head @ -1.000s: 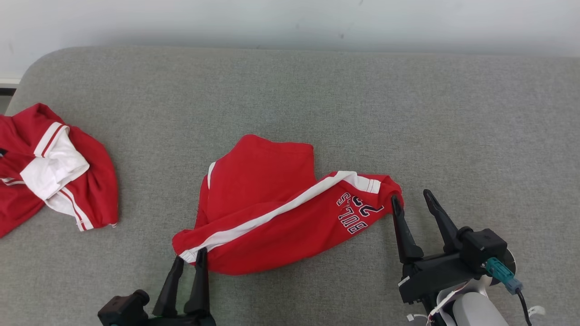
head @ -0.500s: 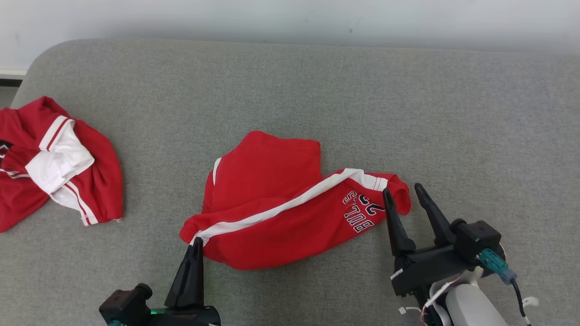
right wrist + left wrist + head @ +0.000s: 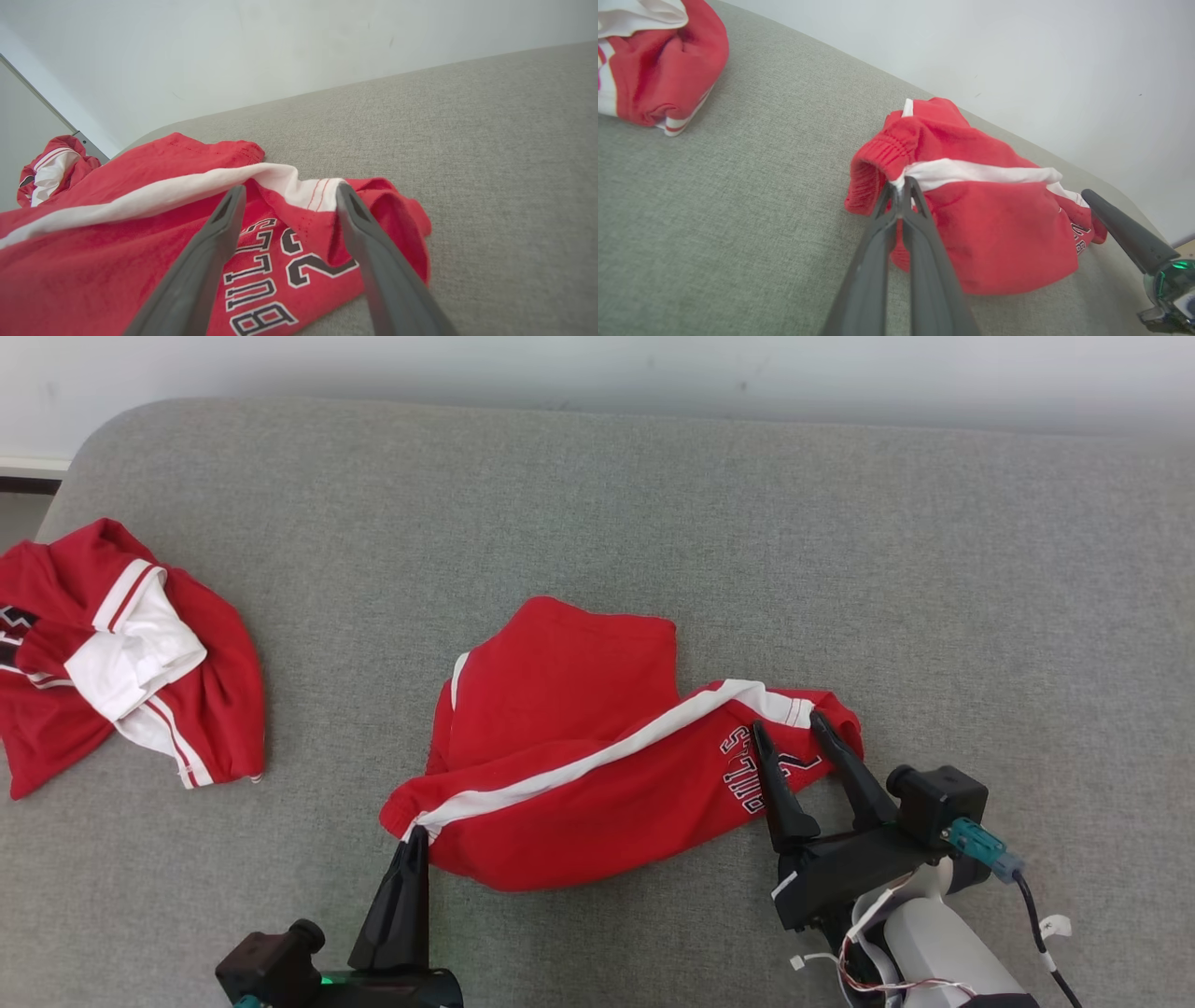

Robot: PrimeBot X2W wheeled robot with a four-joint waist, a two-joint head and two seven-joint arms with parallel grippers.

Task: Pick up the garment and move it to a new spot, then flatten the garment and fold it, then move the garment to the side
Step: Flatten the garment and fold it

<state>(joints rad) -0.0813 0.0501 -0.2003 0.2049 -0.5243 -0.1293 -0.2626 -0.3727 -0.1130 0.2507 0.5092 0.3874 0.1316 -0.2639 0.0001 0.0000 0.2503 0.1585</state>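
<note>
The garment (image 3: 569, 747) is a pair of red shorts with a white side stripe and dark lettering, lying crumpled in the middle of the grey surface (image 3: 597, 523). My left gripper (image 3: 417, 835) is shut on the garment's elastic waistband corner (image 3: 896, 179) at its near left end. At the right end my right gripper (image 3: 790, 726) stands open, its two fingers over the printed leg hem (image 3: 303, 224), one finger (image 3: 224, 219) on each side of the number print.
A second red and white garment (image 3: 121, 653) lies bunched at the left edge of the surface. A white wall (image 3: 597, 373) runs behind the far edge. Bare grey surface spreads to the right and behind the shorts.
My left gripper went from open to shut on the waistband corner. My right gripper moved from beside the leg hem to over it. The camera also shifted.
</note>
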